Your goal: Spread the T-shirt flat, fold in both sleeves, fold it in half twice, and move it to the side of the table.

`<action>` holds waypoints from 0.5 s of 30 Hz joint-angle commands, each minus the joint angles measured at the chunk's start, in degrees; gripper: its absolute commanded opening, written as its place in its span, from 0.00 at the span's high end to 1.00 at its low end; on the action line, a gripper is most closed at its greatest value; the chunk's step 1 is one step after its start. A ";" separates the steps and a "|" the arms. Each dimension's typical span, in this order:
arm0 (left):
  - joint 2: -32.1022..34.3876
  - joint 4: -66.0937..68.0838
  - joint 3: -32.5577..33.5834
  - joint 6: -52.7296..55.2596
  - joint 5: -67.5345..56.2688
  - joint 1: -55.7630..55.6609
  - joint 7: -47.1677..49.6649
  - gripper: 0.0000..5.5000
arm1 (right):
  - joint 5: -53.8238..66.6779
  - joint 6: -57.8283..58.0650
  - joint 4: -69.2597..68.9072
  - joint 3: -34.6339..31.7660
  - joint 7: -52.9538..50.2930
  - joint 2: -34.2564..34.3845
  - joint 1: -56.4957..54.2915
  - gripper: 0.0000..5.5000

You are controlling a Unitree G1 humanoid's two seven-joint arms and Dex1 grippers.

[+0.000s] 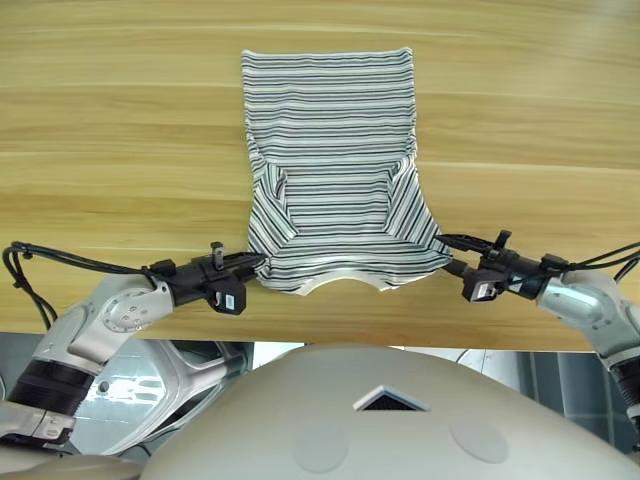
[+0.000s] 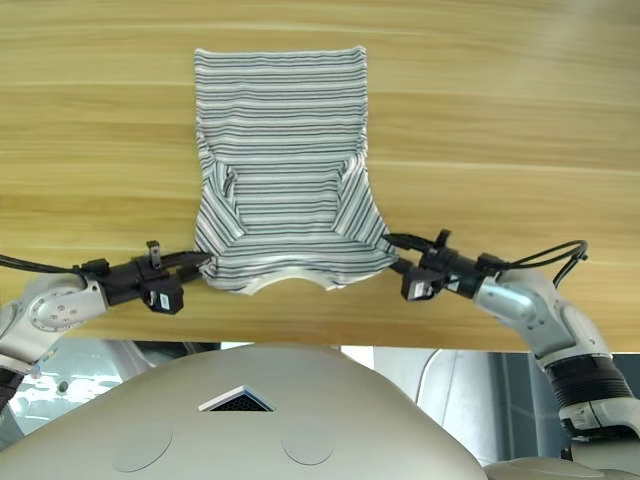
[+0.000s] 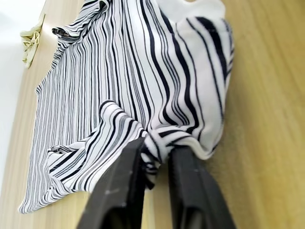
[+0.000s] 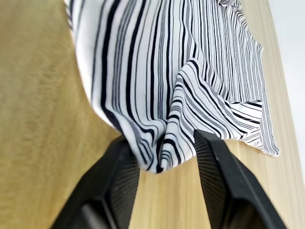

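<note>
The T-shirt is thin, soft knit, light and limp, so I judge it will sag, stretch and wrinkle wherever it is unsupported and will not hold a crease unless it is laid down smoothly. The sensible places to hold it are the two shoulder corners at the collar end, taken together so that the cloth stays taut between them (a single corner would let the rest swing and bunch). It lies on the wooden table in the upper and middle centre of the left eye view. Its straight hem sits near the top of the frame and its pale collar edge near the lower centre. It is white with fine dark stripes running across. Both sleeves are already turned inward over the chest as slanted flaps, one at centre left and one at centre right, which narrows the body to a rough rectangle flaring towards the shoulders. The left gripper, at lower left, has its fingers pinched tight on that shoulder corner. The right gripper, at lower right, has its fingers set wider, with the other corner lying loose between them, not yet gripped.
</note>
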 commanded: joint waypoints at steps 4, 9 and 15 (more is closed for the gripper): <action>0.72 1.91 -1.18 1.18 2.97 1.82 -1.09 1.00 | -2.10 1.22 2.67 2.36 1.46 1.24 -1.24 0.75; 0.14 3.20 -1.16 1.00 2.89 0.72 -0.43 1.00 | -1.56 0.69 2.72 2.51 1.28 1.16 -1.43 0.94; -0.32 4.15 -1.41 0.93 2.89 -0.68 -0.24 1.00 | -1.66 0.67 2.35 2.58 1.09 1.08 -0.86 1.00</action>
